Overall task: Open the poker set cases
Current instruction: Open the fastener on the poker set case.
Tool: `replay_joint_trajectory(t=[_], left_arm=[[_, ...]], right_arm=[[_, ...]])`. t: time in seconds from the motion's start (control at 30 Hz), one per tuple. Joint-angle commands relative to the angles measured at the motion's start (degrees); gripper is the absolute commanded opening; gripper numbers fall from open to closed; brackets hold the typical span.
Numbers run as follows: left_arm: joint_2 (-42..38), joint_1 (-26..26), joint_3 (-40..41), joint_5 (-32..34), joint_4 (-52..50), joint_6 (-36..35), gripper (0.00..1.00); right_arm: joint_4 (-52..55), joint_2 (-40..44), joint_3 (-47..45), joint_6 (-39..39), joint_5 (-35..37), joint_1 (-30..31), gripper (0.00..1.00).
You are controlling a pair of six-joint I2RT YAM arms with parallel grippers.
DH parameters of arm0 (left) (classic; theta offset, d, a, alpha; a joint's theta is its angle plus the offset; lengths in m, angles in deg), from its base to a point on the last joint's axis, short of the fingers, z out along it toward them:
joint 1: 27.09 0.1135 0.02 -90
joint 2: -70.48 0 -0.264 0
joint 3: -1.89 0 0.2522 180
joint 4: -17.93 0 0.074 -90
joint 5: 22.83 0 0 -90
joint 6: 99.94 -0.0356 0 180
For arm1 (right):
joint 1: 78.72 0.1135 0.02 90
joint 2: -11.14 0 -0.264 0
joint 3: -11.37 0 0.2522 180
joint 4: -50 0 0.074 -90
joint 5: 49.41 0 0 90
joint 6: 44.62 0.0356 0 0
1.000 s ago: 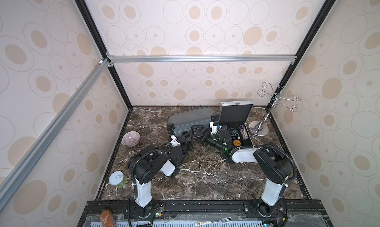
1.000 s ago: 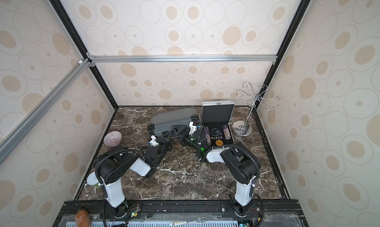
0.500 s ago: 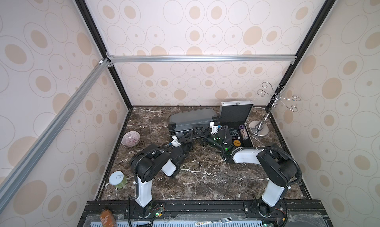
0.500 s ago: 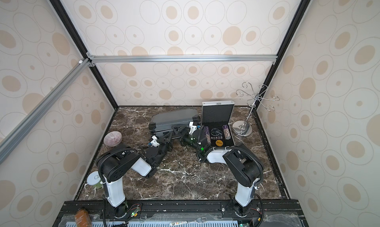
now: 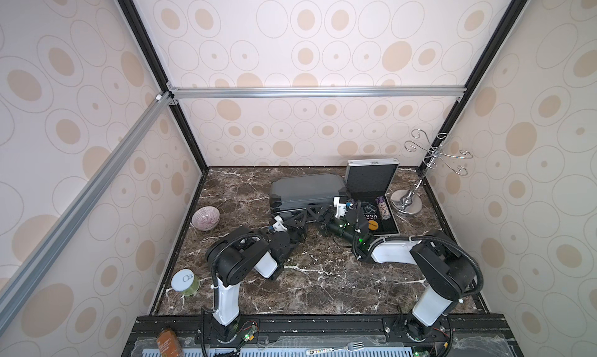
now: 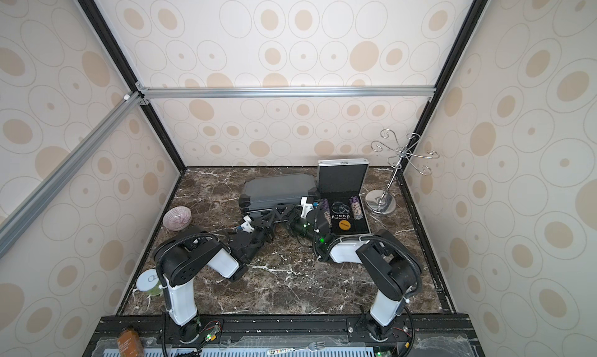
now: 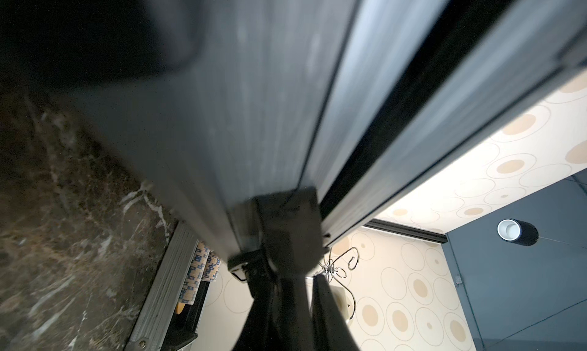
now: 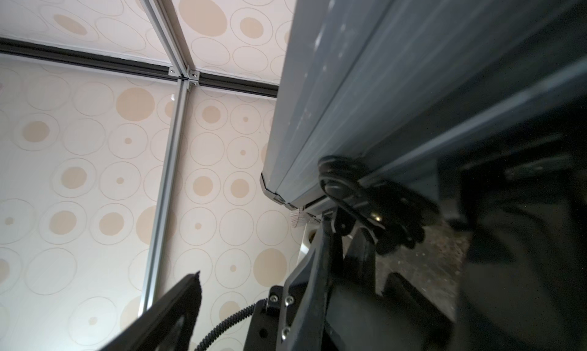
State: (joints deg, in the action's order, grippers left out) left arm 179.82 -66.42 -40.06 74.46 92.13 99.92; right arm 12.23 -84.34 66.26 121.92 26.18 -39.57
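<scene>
Dark grey case [image 5: 307,189]: twelve o'clock, lid seemingly down; opening in hand.
Silver case [image 5: 371,176]: one o'clock, lid up, done.
Left gripper [image 7: 287,232]: pinched closed, empty, tips at grey front edge.
Right gripper [image 8: 263,246]: spread wide, empty, alongside.
Next: pry lid upward.

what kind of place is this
Probably a robot lab test cell, not a home: spotted walls on an aluminium frame, a marble-look tabletop, and a left arm and right arm bolted to a front rail.
</scene>
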Motion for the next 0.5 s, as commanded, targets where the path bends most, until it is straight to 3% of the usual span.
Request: replay_joint_trajectory(t=[0.0,0.47], left_arm=[[0.4,-0.2,0.0,-1.4,17.6,17.9,0.00],[-0.8,-0.2,6.1,-2.3,17.6,16.7,0.00]], right_arm=[[-1.2,8.1,1.7,-7.8,-0.1,0.2,0.94],[23.5,18.3,-1.7,-21.5,3.6,0.1,0.99]])
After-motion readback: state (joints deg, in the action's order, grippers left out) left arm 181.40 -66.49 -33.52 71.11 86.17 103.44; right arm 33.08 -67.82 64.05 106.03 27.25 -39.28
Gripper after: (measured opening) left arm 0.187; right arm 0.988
